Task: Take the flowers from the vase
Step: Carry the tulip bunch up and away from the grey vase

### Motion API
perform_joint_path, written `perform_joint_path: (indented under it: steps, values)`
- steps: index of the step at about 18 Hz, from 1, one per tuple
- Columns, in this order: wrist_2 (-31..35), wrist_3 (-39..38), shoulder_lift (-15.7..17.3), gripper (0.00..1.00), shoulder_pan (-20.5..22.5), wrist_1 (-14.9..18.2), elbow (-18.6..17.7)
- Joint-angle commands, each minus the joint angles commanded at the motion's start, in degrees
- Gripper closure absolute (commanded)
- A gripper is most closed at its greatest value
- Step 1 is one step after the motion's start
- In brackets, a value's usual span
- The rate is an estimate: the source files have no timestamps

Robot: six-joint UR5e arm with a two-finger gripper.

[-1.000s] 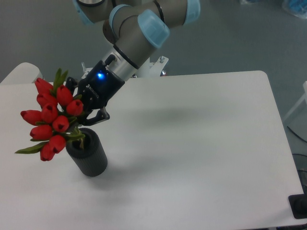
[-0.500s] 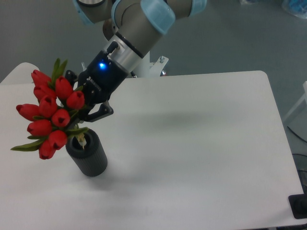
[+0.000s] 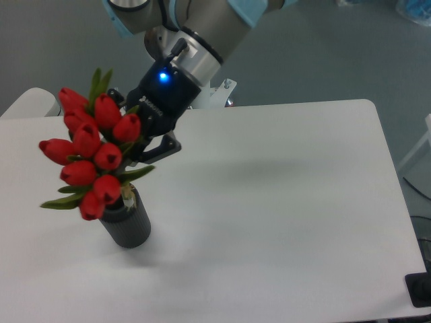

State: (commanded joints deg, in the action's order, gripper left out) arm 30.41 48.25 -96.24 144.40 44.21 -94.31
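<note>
Bench (image 3: 283,215) is plain white with rounded corners, set on grey floor (image 3: 323,54). Gripper (image 3: 138,149), jaws clamped on the flowers (image 3: 91,155), holds the bunch at 11 o'clock above the vase (image 3: 126,222), which stands at the bench's 9 o'clock side.

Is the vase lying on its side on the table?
No, the vase stands upright on the table, its mouth facing up below the red flowers that the gripper holds.
</note>
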Motion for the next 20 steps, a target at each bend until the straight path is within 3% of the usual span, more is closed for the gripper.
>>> perform_joint_path:
  steps: [9, 20]
  values:
    - [-1.6, 6.6, -7.2, 0.66, 9.8, -0.1, 3.1]
    - [-1.0, 16.4, -12.4, 0.66, 14.2, 0.0, 3.0]
